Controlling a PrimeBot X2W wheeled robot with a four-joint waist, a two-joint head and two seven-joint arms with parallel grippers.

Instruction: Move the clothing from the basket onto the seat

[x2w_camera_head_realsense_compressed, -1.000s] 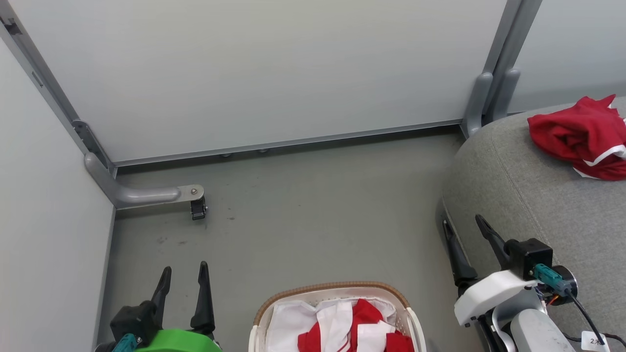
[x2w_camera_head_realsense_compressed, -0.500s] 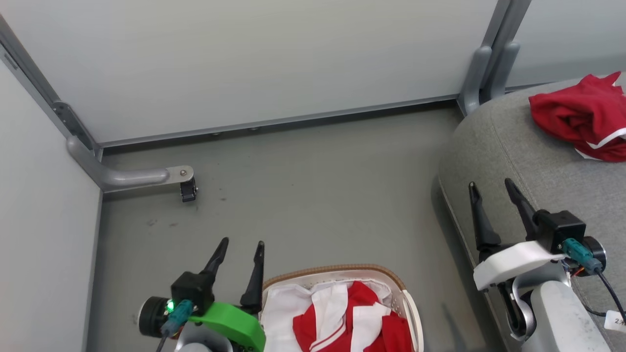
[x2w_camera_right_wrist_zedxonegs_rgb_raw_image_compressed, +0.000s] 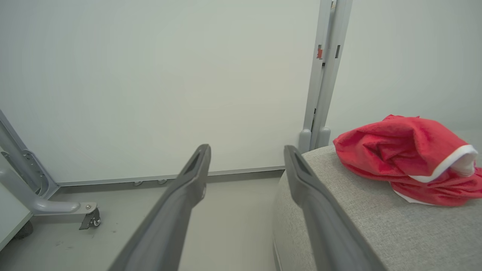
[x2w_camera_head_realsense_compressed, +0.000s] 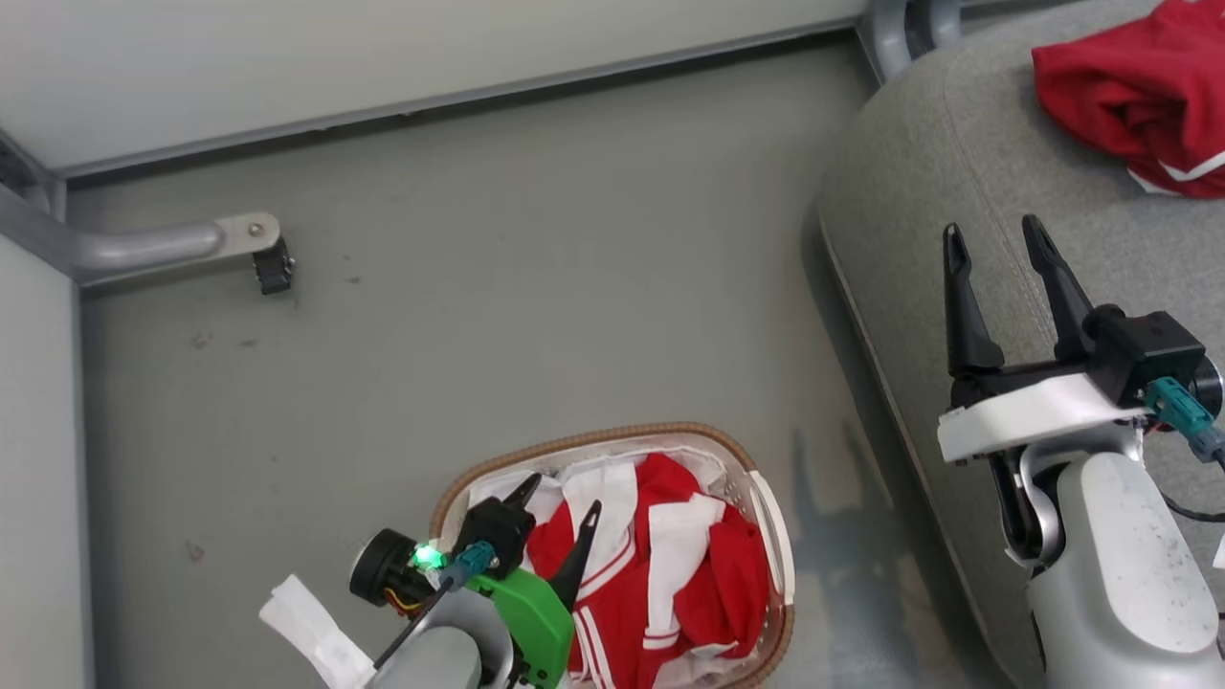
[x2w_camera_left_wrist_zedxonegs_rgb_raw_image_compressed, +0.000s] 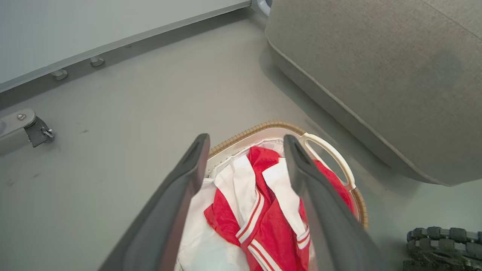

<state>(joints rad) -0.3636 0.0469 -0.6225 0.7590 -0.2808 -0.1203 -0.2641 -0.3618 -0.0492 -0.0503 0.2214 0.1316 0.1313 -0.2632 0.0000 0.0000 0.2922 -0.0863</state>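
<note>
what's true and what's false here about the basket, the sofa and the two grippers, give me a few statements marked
1. The left gripper is open over the basket. True.
2. The basket is empty. False: red and white clothing lies in it.
3. A red garment lies on the sofa. True.
4. The right gripper holds a garment. False: it is open and empty.
</note>
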